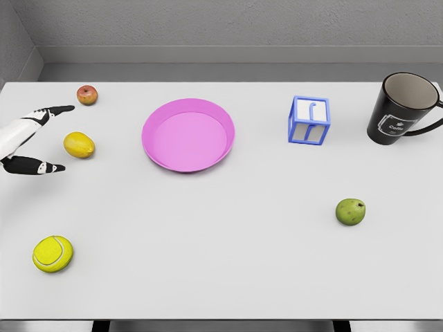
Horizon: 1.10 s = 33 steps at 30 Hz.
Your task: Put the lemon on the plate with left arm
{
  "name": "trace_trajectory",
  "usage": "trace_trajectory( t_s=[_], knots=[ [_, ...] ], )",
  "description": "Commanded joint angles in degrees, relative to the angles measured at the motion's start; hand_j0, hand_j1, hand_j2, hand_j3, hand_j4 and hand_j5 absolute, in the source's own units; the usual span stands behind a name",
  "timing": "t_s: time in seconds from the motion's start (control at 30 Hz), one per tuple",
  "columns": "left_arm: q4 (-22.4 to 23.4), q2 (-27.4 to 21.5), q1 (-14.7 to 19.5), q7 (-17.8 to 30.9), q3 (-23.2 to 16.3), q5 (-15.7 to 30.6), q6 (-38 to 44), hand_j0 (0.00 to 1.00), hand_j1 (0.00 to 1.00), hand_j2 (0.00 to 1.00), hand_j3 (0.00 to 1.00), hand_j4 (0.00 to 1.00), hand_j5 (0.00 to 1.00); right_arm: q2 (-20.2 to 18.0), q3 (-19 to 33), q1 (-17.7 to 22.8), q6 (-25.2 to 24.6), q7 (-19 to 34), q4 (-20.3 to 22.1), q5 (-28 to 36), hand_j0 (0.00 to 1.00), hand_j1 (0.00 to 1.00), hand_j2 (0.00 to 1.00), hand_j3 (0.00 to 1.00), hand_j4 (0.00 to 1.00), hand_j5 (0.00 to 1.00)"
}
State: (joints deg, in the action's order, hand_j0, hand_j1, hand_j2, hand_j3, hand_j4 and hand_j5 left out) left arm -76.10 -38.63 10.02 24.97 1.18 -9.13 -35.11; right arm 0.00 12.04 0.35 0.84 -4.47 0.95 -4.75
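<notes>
head view: white table [228, 263] fills most of the frame, grey wall behind it. left hand [31, 142] comes in at the left edge, upper-mid height, fingers spread wide apart, one black-tipped finger reaching up and right toward the far side, the thumb lower and pointing right, nothing held between them. lemon [79, 144] lies on the table just right of that hand, sitting in the gap between the upper finger and the thumb, close to both but not touching either as far as can be seen. pink plate [188, 135] sits right of the lemon, apart from it, upright and holding nothing. small red apple [87, 95] near the far left edge, just beyond the upper fingertip. yellow tennis ball [52, 253] at the near left, well apart from the hand. blue wire-frame cube [309, 120] stands right of the plate. black mug [403, 109] at the far right, handle pointing right, opening tipped toward the camera. green apple [350, 211] lies alone at right, nearer than the cube. right arm doesn't show anywhere.
</notes>
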Motion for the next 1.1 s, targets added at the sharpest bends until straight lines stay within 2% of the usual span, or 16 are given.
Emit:
trace_trajectory(
  t_s=[0.0,0.27,0.3,0.37,0.4,0.5,0.57,0.63,0.67,0.73,0.77,0.8,0.83,0.93,1.07],
  knots=[
    [-0.01,-0.04,0.00,-0.01,0.05,0.51,0.11,1.00,1.00,1.00,1.00,1.00,1.00,0.00,0.18,0.00,0.04,0.08,0.02,0.00,1.00,1.00,1.00,1.00,1.00,1.00],
    [-0.01,-0.04,0.09,0.17,0.49,-0.45,0.11,1.00,1.00,1.00,1.00,1.00,1.00,0.00,-0.08,0.00,-0.05,-0.01,-0.07,0.00,1.00,1.00,1.00,1.00,1.00,1.00],
    [0.34,0.13,0.35,2.44,0.57,-1.77,0.11,1.00,1.00,1.00,1.00,1.00,1.00,0.00,-0.08,0.00,-0.05,-0.01,-0.07,0.00,1.00,1.00,1.00,1.00,1.00,1.00],
    [0.61,6.45,2.11,7.46,0.84,-8.27,0.11,1.00,1.00,1.00,1.00,1.00,1.00,0.00,-0.08,0.00,-0.05,-0.01,-0.07,0.00,1.00,1.00,1.00,1.00,1.00,1.00],
    [0.69,6.55,2.90,7.20,0.13,-10.82,0.11,1.00,1.00,1.00,1.00,1.00,1.00,0.00,-0.08,0.00,-0.05,-0.01,-0.07,0.00,1.00,1.00,1.00,1.00,1.00,1.00],
    [0.69,-0.30,4.31,6.94,-0.57,-9.95,0.11,1.00,1.00,1.00,1.00,1.00,1.00,0.00,-0.08,0.00,-0.05,0.08,-0.07,0.00,1.00,1.00,1.00,1.00,1.00,1.00],
    [0.69,-7.42,5.36,6.85,-1.27,-9.77,0.11,1.00,1.00,1.00,1.00,1.00,1.00,0.00,-0.08,0.00,-0.05,0.08,0.02,0.00,1.00,1.00,1.00,1.00,1.00,1.00],
    [0.70,-8.66,5.71,6.85,-1.27,-9.94,0.11,1.00,1.00,1.00,1.00,1.00,1.00,0.00,-0.08,0.00,-0.05,-0.01,-0.07,0.00,1.00,1.00,1.00,1.00,1.00,1.00],
    [0.69,-9.10,7.03,7.11,-1.97,-10.91,0.11,1.00,1.00,1.00,1.00,1.00,1.00,0.00,-0.08,0.00,-0.05,-0.01,-0.07,0.00,1.00,1.00,1.00,1.00,1.00,1.00],
    [0.61,-8.92,9.84,7.02,-6.01,-20.66,0.11,1.00,1.00,1.00,1.00,1.00,1.00,0.00,-0.08,0.00,-0.05,-0.01,-0.07,0.00,1.00,1.00,1.00,1.00,1.00,1.00],
    [0.25,-8.48,12.74,6.94,-9.53,-24.00,0.11,1.00,1.00,1.00,1.00,1.00,1.00,0.00,-0.08,0.00,-0.05,0.08,-0.07,0.00,1.00,1.00,1.00,1.00,1.00,1.00],
    [-0.09,-7.78,15.29,6.94,-13.83,-24.97,0.11,1.00,1.00,1.00,1.00,1.00,1.00,0.00,-0.08,0.00,-0.05,0.08,-0.07,0.00,1.00,1.00,1.00,1.00,1.00,1.00],
    [-0.01,-7.25,16.61,7.11,-15.24,-25.24,0.11,1.00,1.00,1.00,1.00,1.00,1.00,0.00,-0.08,0.00,-0.05,-0.01,0.02,0.00,1.00,1.00,1.00,1.00,1.00,1.00],
    [0.08,-5.85,17.14,7.20,-15.51,-28.31,0.11,1.00,1.00,1.00,1.00,1.00,1.00,0.00,-0.08,0.00,-0.05,-0.01,-0.07,0.00,1.00,1.00,1.00,1.00,1.00,1.00],
    [0.17,-4.88,17.05,7.29,-17.71,-29.02,0.11,1.00,1.00,1.00,1.00,1.00,1.00,0.00,-0.08,0.00,-0.05,0.08,-0.07,0.00,1.00,1.00,1.00,1.00,1.00,1.00]
  ],
)
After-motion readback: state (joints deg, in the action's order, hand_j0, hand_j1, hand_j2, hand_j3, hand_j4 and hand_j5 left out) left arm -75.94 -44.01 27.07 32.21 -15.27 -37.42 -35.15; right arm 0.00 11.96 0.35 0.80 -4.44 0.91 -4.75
